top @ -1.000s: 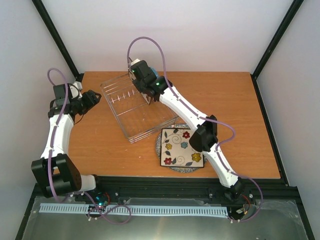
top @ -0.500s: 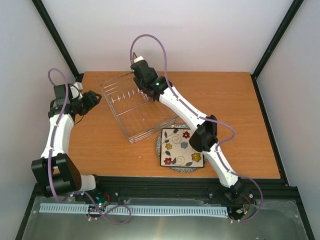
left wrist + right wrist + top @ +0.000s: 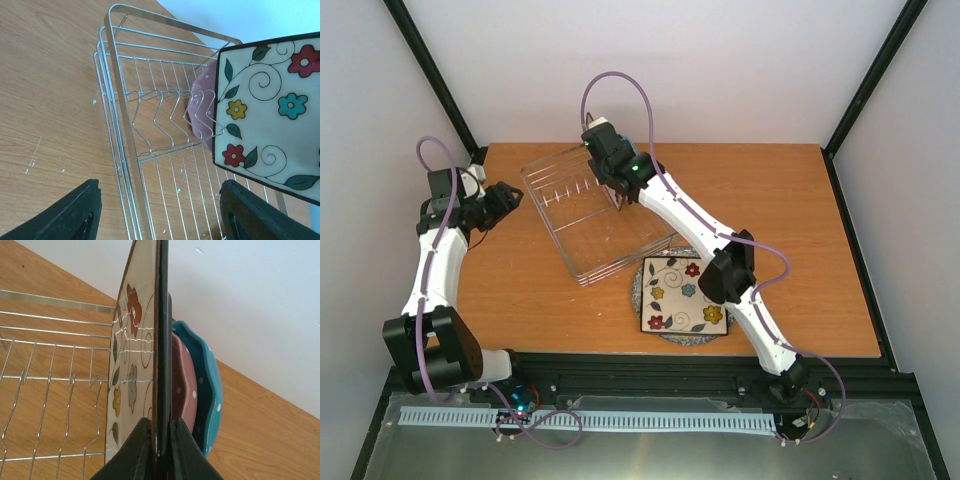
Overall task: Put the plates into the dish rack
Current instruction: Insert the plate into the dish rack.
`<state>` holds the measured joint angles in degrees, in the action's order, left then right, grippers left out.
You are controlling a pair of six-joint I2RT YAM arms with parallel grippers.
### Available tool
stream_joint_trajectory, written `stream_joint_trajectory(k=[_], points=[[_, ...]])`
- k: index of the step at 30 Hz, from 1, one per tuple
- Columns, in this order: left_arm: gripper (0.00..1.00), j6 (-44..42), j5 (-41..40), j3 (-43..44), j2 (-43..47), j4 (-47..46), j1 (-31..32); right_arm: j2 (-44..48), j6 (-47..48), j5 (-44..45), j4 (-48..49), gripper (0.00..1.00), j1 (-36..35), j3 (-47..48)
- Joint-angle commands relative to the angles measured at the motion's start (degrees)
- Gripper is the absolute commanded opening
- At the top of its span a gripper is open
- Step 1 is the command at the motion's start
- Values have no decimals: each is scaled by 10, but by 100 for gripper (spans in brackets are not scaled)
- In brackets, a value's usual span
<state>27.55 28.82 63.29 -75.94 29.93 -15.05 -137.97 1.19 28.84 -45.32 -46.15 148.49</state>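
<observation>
The silver wire dish rack (image 3: 590,215) lies askew on the wooden table. My right gripper (image 3: 160,440) is shut on the dark rim of a square cream flowered plate (image 3: 132,340), held upright on edge over the rack's far end. Right behind it stand a pink dotted plate (image 3: 182,385) and a blue white-dotted scalloped plate (image 3: 207,375). In the left wrist view the held plate (image 3: 267,107) hangs above the rack's tines (image 3: 165,117). My left gripper (image 3: 508,196) is open and empty, just left of the rack. Another square flowered plate (image 3: 684,294) rests on a round grey speckled plate (image 3: 636,290).
White walls and black frame posts (image 3: 430,75) close in the table (image 3: 780,200) on three sides. The stacked plates sit close to the table's near edge, beside my right arm's elbow (image 3: 728,272).
My right wrist has turned and shifted slightly over the rack's far end, still holding the square plate. The left arm has stayed where it was.
</observation>
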Motion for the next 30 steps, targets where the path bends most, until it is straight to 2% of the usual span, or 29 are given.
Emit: stream_joint_trajectory(k=[1,26,30], points=[[65,-12,5,19,-1,6,0,12,-14,8,66,3,-1,19],[65,-20,-8,22,-12,13,0,-25,21,-16,109,3,6,21],[65,-21,-10,28,-20,14,0,-30,21,-22,107,9,10,20]])
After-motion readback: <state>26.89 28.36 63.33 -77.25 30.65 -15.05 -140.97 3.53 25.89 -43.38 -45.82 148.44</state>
